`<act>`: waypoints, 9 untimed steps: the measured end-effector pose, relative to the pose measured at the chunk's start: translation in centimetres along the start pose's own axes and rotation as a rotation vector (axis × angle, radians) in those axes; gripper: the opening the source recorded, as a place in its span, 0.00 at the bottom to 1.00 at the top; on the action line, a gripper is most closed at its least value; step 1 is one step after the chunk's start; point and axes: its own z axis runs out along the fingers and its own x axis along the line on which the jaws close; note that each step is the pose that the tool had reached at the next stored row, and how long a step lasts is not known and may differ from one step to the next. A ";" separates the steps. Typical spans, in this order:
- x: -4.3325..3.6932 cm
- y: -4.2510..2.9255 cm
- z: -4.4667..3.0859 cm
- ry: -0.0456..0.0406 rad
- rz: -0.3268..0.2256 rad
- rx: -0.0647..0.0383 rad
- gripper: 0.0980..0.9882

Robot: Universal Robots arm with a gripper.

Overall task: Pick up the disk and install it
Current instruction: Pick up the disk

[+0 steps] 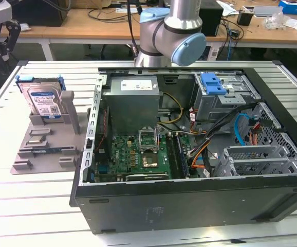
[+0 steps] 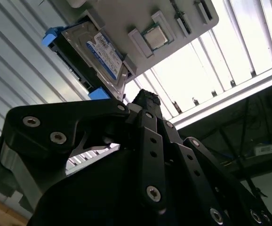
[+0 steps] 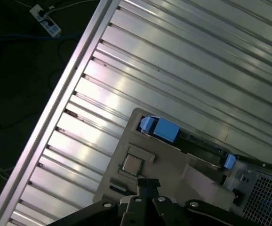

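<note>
Your disk (image 1: pixel 44 102) looks like stiff, dense metal but knock-sensitive, so I'd grip across its blue rails (image 1: pixel 61 84). Your tool (image 3: pixel 148 182) is pinched together, empty.

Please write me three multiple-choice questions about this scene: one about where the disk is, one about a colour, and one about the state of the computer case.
1. Where is the disk relative to the computer case?
A. Inside it
B. In the grey holder, at the exterior view's left of it
C. Under it

2. What colour are the plastic rails on the disk?
A. Red
B. Green
C. Blue

3. In what state is the computer case?
A. Open, with its motherboard exposed
B. Closed by a panel
C. Turned upside down

Answers:
1 B: the exterior view shows the disk standing in the holder, outside the case.
2 C: blue pieces frame its edges.
3 A: the board and cables lie in plain sight.
</note>
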 end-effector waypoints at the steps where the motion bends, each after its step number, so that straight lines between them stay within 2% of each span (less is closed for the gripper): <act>1: 0.00 0.00 0.00 0.0006 -0.014 0.000 0.01; 9: 0.00 0.00 0.00 0.0039 -0.088 -0.002 0.01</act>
